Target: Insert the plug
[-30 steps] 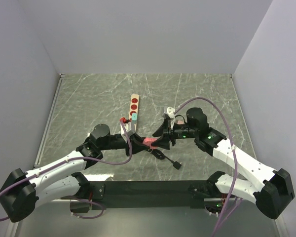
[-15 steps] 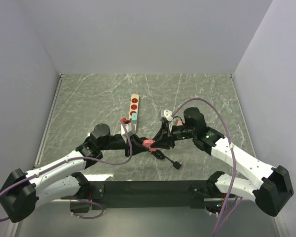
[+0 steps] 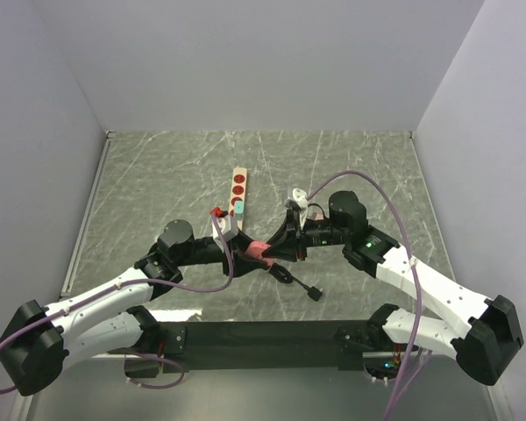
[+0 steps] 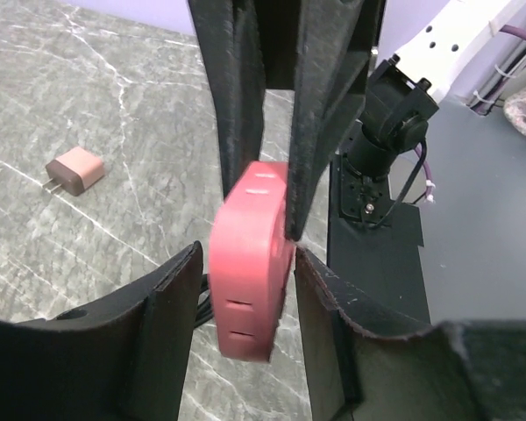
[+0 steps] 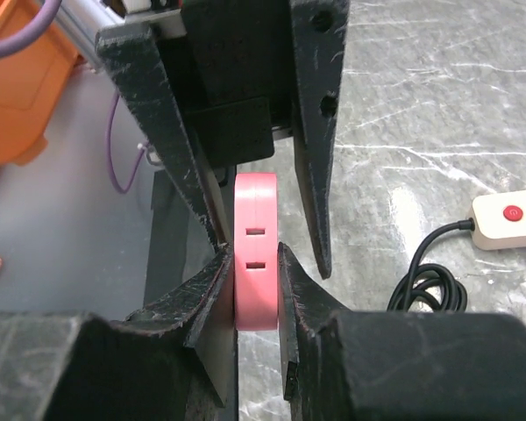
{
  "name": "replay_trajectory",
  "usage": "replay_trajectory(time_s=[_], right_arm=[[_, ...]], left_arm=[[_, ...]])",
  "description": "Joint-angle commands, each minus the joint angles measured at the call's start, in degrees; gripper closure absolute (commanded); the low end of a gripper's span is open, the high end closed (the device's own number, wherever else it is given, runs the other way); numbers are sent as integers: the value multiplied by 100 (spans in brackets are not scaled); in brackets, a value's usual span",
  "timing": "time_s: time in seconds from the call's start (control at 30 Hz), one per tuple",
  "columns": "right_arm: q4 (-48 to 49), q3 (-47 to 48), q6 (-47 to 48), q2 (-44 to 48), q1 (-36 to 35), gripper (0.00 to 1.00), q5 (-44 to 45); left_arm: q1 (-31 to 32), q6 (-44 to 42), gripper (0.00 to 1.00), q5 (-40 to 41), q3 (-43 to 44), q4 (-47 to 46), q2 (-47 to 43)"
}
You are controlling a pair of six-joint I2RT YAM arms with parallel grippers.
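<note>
Pink plug point(image 3: 258, 251) sits at mid-frame in the overhead view, held above the worktop point(image 3: 158, 175) where the two arms meet. Right tool point(image 5: 252, 254) is clenched on it, pressing both flat faces in the right wrist view. Left tool point(image 4: 248, 259) brackets the same plug from the opposite end. A thin gap shows on one side, so I cannot tell whether it grips. Power strip point(image 3: 238, 191) lies just above centre. A second small plug point(image 4: 74, 169) lies at left in the left wrist view.
</note>
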State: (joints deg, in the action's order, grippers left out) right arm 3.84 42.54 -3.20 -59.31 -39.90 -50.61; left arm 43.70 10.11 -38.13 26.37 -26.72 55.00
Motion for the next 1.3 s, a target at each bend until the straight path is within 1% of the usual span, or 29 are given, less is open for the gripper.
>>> replay_trajectory(time_s=[0.0,0.17,0.2,0.33,0.47,0.53,0.57,0.63,0.67,0.73,0.77,0.8,0.83,0.87,0.97,1.0,1.03,1.1,1.13,1.23,1.27], right_arm=[[241,377,-225,-63,-27,100,86],[126,518,-286,-160,43,100,130],[126,535,-330,-186,166,100,69],[144,597,-453,-353,290,100,-220],[205,562,-462,-432,307,100,-274],[179,579,-445,-476,325,100,-309],[205,588,-453,-494,334,100,-379],[258,580,-488,-511,342,100,-423],[293,571,-541,-529,369,100,-450],[302,579,-550,-529,386,100,-476],[345,562,-567,-538,404,100,-494],[355,553,-576,-538,413,100,-511],[381,544,-611,-547,430,100,-511],[407,536,-620,-547,430,100,-537],[486,527,-717,-582,466,100,-520],[504,527,-743,-591,500,100,-494],[522,518,-804,-582,509,100,-450],[548,535,-857,-547,605,100,-319],[548,570,-918,-529,650,100,-214],[390,702,-945,-468,860,100,85],[381,720,-972,-459,939,100,130]], left_arm=[[7,-88,48,-265,-27,-246,2],[7,-176,49,-467,-71,-193,-33],[-2,-185,49,-598,-79,-219,-25],[7,-193,49,-538,-97,-228,-34],[7,-211,58,-643,-62,-220,28],[7,-220,60,-643,-62,-211,80],[7,-229,65,-661,-44,-202,107],[-2,-264,70,-696,-27,-176,177],[7,-273,75,-722,-9,-167,204],[-2,-281,80,-748,-9,-176,230],[-2,-281,88,-749,-9,-176,239],[7,-290,91,-749,-9,-184,248],[-2,-290,97,-757,-9,-184,248],[7,-281,99,-766,-18,-202,248],[7,-290,99,-696,-18,-211,265],[7,-281,96,-644,-9,-176,274],[7,-264,79,-556,8,-158,292],[7,-220,59,-276,35,-149,327],[7,-202,40,-187,26,-175,344],[7,-150,18,173,52,-193,441],[7,-141,17,287,61,-193,493]])
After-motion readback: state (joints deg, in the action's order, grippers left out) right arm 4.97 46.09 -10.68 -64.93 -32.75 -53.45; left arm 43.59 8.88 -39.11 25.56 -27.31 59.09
